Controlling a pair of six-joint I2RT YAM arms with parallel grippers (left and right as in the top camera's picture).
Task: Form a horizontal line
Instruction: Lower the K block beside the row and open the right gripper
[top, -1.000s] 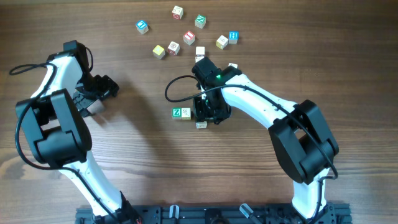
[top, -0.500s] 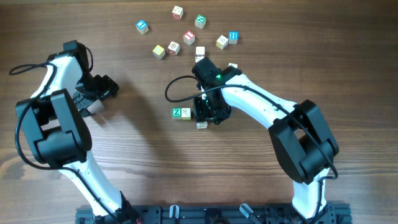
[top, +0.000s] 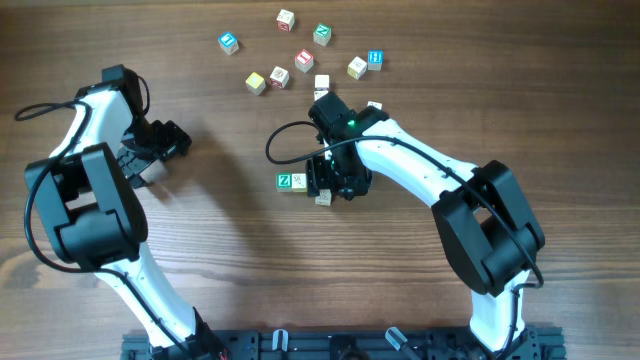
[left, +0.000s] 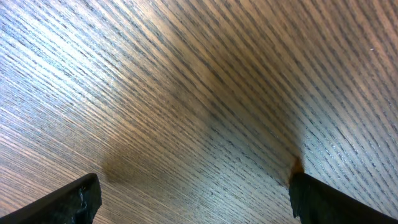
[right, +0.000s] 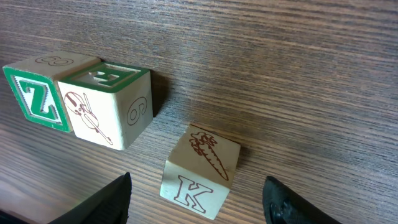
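Overhead first. The horizontal line (top: 292, 181) so far is two cubes lying near the middle of the table (top: 220, 260): a green-faced Z cube (top: 285, 181) with a cream second cube (top: 298, 181) touching its right side. The right gripper (top: 325, 186) hangs just right of that pair, and the wrist body hides its jaws from this view. A cream K cube (top: 323, 200) peeks out under its lower edge, below the row. Loose cubes (top: 300, 55) are scattered well apart at the far edge. The left gripper (top: 165, 150) sits far to the left, near no cube.

Left wrist view. Only bare wood grain shows. Left gripper (left: 193, 190) jaws are spread wide, one tip in each lower corner, with nothing between them.

Right wrist view. Z cube (right: 37, 96) and second cube (right: 106, 109) stand flush, side by side. K cube (right: 200, 171), with a carrot drawing on top, sits apart from them, nearer the camera and turned slightly out of square with the pair. Right gripper (right: 196, 183) jaws stand apart on either side of the K cube. Bare wood shows between the cube and each finger (right: 112, 199), so nothing is gripped.
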